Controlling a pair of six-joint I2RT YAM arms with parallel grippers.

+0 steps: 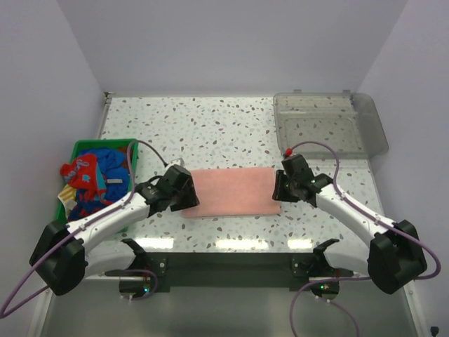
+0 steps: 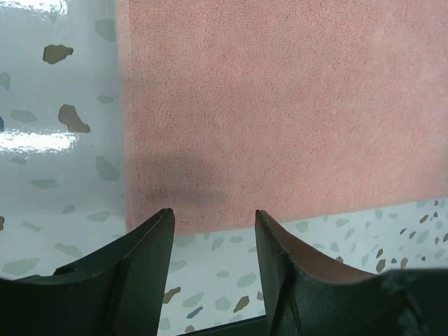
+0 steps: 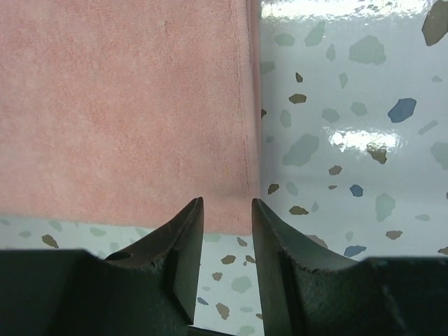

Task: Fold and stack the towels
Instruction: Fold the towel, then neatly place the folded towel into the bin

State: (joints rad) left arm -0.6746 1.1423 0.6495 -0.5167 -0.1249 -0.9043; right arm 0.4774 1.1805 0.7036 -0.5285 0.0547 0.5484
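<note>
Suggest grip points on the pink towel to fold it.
Probably take the pink towel by its two near corners, left gripper on the left one, right gripper on the right, coming in low from the near hem: it lies flat, so only edges offer purchase.

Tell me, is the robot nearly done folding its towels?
Not nearly. Done: one pink towel lies spread flat. In hand: the left tool and right tool sit open at its corners, gripping nothing. Left: folding it, plus the bunched towels in the green basket.

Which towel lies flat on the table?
The pink towel: it is spread out flat; the other towels sit bunched in the green basket.
</note>
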